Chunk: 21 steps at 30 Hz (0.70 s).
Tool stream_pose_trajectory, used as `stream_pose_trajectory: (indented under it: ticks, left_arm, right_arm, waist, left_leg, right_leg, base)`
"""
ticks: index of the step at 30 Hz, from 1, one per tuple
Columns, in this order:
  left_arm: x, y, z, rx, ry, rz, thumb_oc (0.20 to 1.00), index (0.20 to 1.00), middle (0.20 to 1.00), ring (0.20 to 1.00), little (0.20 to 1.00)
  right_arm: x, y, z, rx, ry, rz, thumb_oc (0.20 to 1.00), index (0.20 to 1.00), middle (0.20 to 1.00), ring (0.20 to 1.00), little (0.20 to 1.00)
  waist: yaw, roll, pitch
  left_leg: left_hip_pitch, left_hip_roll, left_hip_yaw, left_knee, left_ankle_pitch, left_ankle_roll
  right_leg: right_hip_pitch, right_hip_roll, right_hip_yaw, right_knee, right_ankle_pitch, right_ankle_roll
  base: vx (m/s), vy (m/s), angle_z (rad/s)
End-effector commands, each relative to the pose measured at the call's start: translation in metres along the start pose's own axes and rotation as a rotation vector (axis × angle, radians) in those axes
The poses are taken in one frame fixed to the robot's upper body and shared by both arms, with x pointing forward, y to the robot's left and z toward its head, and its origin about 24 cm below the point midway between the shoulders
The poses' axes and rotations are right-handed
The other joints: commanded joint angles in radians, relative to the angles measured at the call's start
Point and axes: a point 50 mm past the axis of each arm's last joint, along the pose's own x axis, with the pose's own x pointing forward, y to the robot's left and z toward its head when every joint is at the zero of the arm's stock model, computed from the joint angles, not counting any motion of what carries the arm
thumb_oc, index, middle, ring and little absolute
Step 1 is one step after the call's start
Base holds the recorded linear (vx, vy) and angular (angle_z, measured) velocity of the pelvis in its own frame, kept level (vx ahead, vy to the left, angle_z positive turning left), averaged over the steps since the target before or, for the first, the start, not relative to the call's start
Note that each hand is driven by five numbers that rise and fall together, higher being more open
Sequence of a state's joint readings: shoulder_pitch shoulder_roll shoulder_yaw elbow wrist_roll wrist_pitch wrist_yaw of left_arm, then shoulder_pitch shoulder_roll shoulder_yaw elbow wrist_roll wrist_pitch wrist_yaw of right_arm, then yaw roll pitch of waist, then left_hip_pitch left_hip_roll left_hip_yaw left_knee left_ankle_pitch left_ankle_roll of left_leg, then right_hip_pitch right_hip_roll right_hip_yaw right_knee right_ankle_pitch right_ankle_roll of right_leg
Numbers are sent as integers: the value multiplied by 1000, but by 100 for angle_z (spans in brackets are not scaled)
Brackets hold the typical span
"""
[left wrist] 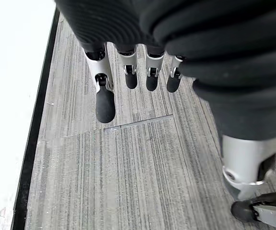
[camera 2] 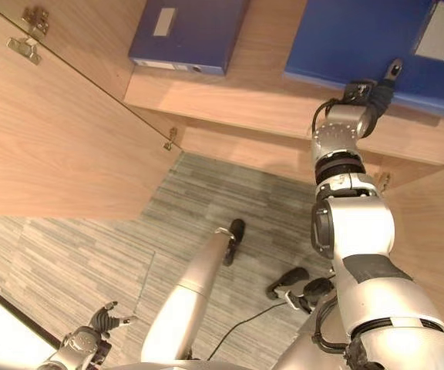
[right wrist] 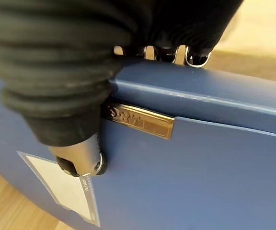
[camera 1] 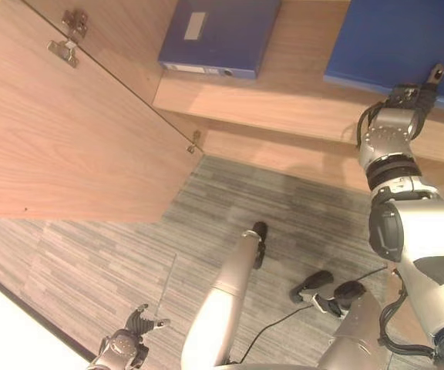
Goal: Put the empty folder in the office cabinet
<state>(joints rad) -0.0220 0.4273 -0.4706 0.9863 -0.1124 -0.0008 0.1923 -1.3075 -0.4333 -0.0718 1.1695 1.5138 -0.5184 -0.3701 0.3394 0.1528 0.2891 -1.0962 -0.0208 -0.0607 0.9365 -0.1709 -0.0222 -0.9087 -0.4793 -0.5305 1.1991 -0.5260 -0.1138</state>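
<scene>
at about 1 o'clock, on the cabinet shelf [camera 1: 284,108], your right hand [right wrist: 80,158] grips the blue folder [right wrist: 200,182], thumb on its face. release too early and it may slide off. left hand [left wrist: 128,76] hangs relaxed.

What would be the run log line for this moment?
right hand: gripping blue folder on cabinet shelf | left hand: open, low over floor | second folder: on shelf

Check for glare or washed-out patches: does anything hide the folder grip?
Left eye view: the white patch at lower left is washed out, with no detail. Left wrist view: same patch beside the carpet, below the open left robot hand. Right wrist view: no glare; the right robot hand shows its thumb on the blue folder, fingers over its edge.
</scene>
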Motion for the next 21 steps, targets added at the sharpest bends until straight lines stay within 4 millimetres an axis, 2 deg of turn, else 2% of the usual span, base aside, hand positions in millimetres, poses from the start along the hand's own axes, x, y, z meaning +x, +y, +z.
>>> stream_pose_trajectory:
  ticks: [1,5,6,7,10,12,17,21]
  left_arm:
    - [-1,8,-22,2,97,52,1000,1000,1000,1000,1000]
    - [-1,10,-25,-6,115,71,1000,1000,1000,1000,1000]
    - [-1,12,-27,-7,123,78,1000,1000,1000,1000,1000]
    - [-1,14,-28,-16,132,85,1000,1000,1000,1000,1000]
    - [0,21,-28,-17,138,109,1000,1000,1000,1000,1000]
    - [0,22,-29,-17,143,110,1000,1000,1000,1000,1000]
    - [0,27,-36,-17,175,113,1000,1000,1000,1000,1000]
    - [0,28,-37,-10,183,108,1000,1000,1000,1000,1000]
  right_arm:
    - [-13,57,11,74,-40,230,200,200,200,200,200]
    - [-14,59,8,91,-26,248,200,200,200,200,200]
    - [-14,59,8,94,-24,250,322,322,322,322,322]
    - [-13,58,9,84,-24,252,1000,1000,1000,1000,1000]
    - [-13,70,14,13,-23,317,1000,1000,1000,1000,1000]
    - [-12,70,13,0,-15,320,1000,1000,1000,1000,1000]
    - [-9,67,1,-245,62,350,1000,1000,1000,1000,1000]
    - [-4,61,0,-335,92,346,1000,1000,1000,1000,1000]
  waist:
    - [15,-15,-20]
    - [15,-21,-22]
    - [15,-24,-23]
    - [16,-28,-25]
    - [19,-41,-24]
    - [19,-42,-24]
    - [19,-66,-28]
    - [21,-78,-33]
  left_leg:
    - [13,7,7,40,-120,59]
    - [19,11,9,44,-128,58]
    - [21,12,11,43,-128,56]
    - [23,12,12,42,-128,55]
    - [31,16,13,33,-125,51]
    - [33,17,14,32,-124,51]
    - [50,26,14,13,-116,43]
    - [58,32,13,-6,-109,38]
  right_leg:
    - [34,0,153,-91,46,92]
    - [39,-2,154,-92,44,93]
    - [40,-3,153,-93,46,95]
    - [43,-2,153,-97,47,96]
    - [52,-1,149,-105,53,99]
    - [54,0,148,-107,54,99]
    - [68,6,142,-126,62,97]
    - [79,7,131,-140,67,100]
  base:
    - [0,0,0]
    - [0,0,0]
    - [0,0,0]
    - [0,0,0]
    - [0,0,0]
    - [0,0,0]
    - [0,0,0]
    - [0,0,0]
